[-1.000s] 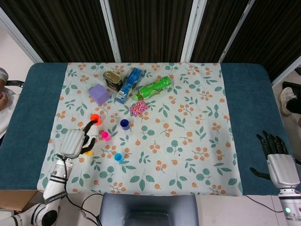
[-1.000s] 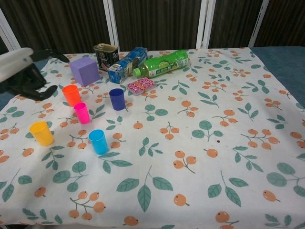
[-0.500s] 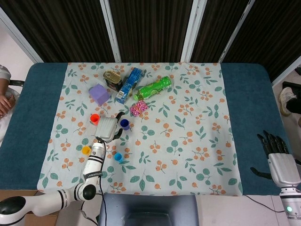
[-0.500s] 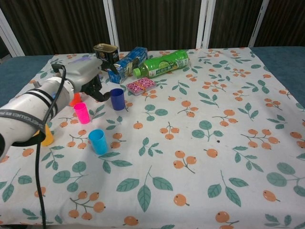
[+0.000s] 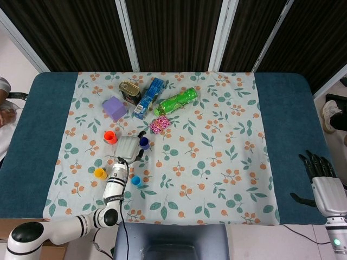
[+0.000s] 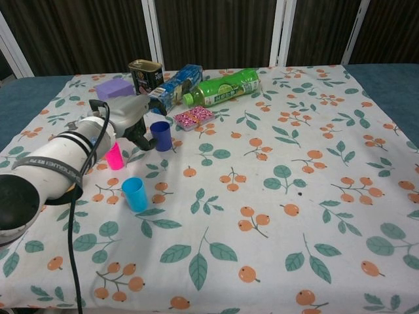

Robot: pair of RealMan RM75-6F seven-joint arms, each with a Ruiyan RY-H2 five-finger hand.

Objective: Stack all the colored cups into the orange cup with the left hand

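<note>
The orange cup (image 5: pixel 110 137) stands left of my left hand (image 5: pixel 129 148). The hand's fingers are spread to either side of the dark blue cup (image 5: pixel 144 142), which shows in the chest view (image 6: pixel 160 135) just right of the hand (image 6: pixel 131 118); no firm grip is visible. The pink cup (image 6: pixel 115 157) stands partly behind the forearm and is hidden in the head view. A yellow cup (image 5: pixel 100 173) and a light blue cup (image 5: pixel 136 181) stand nearer the front edge. My right hand (image 5: pixel 325 184) hovers open at the table's far right front, holding nothing.
Behind the cups lie a purple cube (image 5: pixel 114 108), a tin can (image 5: pixel 129 91), a blue carton (image 5: pixel 149 97), a green bottle (image 5: pixel 176 101) and a pink packet (image 5: pixel 159 124). My left forearm (image 6: pixel 59 163) crosses the left front of the cloth.
My left hand swung from the table's left edge near the yellow cup rightward across the cups, ending beside the dark blue cup. The right hand stayed put.
</note>
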